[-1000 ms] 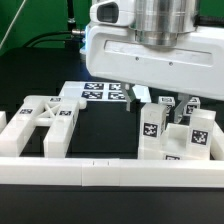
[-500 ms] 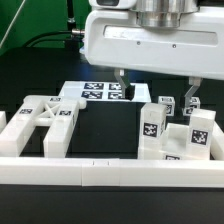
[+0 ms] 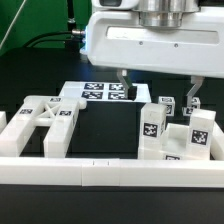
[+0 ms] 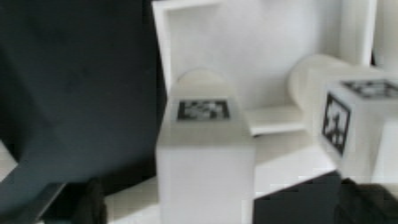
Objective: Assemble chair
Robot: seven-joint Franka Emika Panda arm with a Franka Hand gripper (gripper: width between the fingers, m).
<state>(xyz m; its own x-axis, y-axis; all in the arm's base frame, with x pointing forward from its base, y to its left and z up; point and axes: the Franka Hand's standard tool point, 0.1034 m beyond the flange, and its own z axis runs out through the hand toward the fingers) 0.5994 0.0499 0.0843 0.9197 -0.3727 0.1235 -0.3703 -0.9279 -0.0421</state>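
Observation:
The chair lies in loose white tagged parts. Its X-braced frame [image 3: 45, 118] rests at the exterior view's left. A tall tagged block [image 3: 150, 125], a wider block [image 3: 200, 131] and a small block [image 3: 165, 103] cluster at that view's right. My gripper [image 3: 157, 88] hangs open above this cluster, one finger [image 3: 122, 80] over the marker board's edge, the other [image 3: 192, 95] beside the small block. In the wrist view a tagged white post [image 4: 205, 125] runs between the dark fingers [image 4: 45, 200] with gaps on both sides; a second tagged piece [image 4: 365, 100] lies beside it.
The marker board [image 3: 100, 93] lies flat behind the parts. A long white border rail [image 3: 110, 172] runs along the front, with another rail piece [image 3: 8, 135] at the exterior view's left. Black table shows between the frame and the block cluster.
The fingers have spread a little wider, from already open around the right-hand parts a second ago. Over the last half second only the gripper visibly moved.

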